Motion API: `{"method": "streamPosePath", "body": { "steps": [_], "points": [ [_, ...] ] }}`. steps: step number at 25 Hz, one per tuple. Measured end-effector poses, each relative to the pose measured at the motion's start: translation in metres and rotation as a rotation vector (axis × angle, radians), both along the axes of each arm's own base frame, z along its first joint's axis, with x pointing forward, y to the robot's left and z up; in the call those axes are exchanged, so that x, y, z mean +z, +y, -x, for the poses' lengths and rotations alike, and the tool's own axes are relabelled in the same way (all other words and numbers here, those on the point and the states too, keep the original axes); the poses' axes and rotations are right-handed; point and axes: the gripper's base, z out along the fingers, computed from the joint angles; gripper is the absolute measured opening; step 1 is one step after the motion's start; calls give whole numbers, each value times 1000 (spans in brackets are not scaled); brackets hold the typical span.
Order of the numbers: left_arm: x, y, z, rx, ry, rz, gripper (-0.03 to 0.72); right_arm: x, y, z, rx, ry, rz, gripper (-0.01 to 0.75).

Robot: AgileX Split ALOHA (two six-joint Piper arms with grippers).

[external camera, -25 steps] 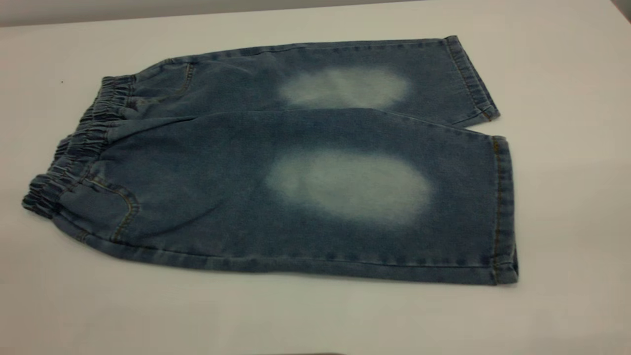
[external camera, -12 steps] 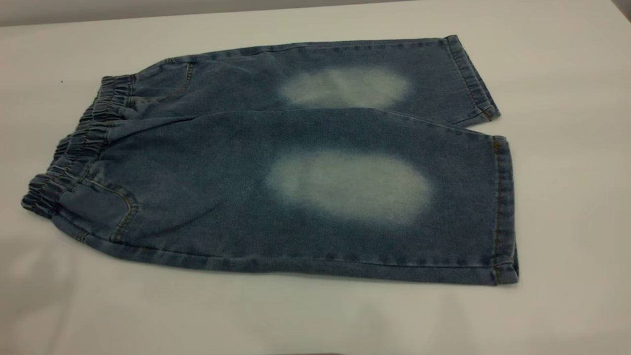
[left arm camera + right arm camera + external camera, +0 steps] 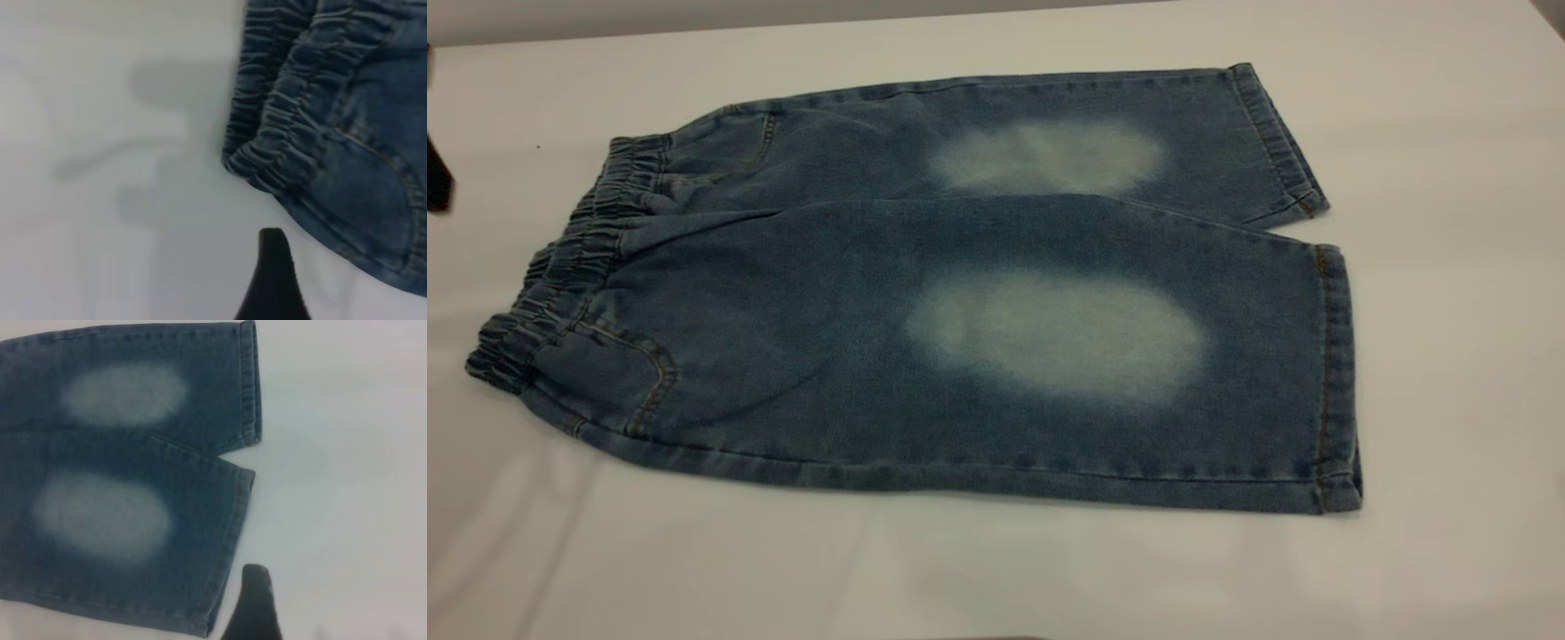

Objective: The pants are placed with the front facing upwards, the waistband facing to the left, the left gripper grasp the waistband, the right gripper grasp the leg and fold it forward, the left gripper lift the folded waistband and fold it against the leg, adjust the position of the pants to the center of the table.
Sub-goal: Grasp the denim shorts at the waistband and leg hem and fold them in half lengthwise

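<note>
The white, smooth table (image 3: pixel 978 578) is filling the bottom of the exterior frame, with soft grey shadows lying across its lower left. On it the pants (image 3: pixel 960 356) are lying flat and unfolded across the middle of the frame, made of blue denim with tan stitching. The nearer leg is showing a pale faded oval at centre, a curved pocket seam at lower left and a flat stitched hem at the right edge. Behind it the farther leg is carrying a second faded oval in the upper middle. The waistband (image 3: pixel 574 258) (darker, ruched and crinkled) is sitting at the left end of the pants.

At the far left edge a sliver of the left tool (image 3: pixel 438 182) is showing, well apart from the waistband; how far open it is I cannot tell. In its wrist view one black fingertip (image 3: pixel 272 267) is hovering just beside the waistband corner (image 3: pixel 280 153), holding nothing.

In the right wrist view one dark fingertip (image 3: pixel 253 600) of the right tool is hanging near the leg hem; its opening cannot be told.
</note>
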Motion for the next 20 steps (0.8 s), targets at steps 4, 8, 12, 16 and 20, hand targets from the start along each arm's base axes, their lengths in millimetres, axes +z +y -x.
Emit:
{"method": "streamPosePath", "body": {
  "steps": [4,8,12,16,20],
  "points": [
    [-23,16,-10,53,63,0,496,0,0,0,1,1,0,515],
    [-40,29,-12,98,119,3,496,0,0,0,1,1,0,515],
    [-60,30,-16,101,154,4,496,0,0,0,1,1,1,515],
    [-80,30,-18,100,184,6,496,0,0,0,3,7,1,515],
    [-88,30,-22,101,164,6,496,-1,0,1,3,8,0,515]
  ]
}}
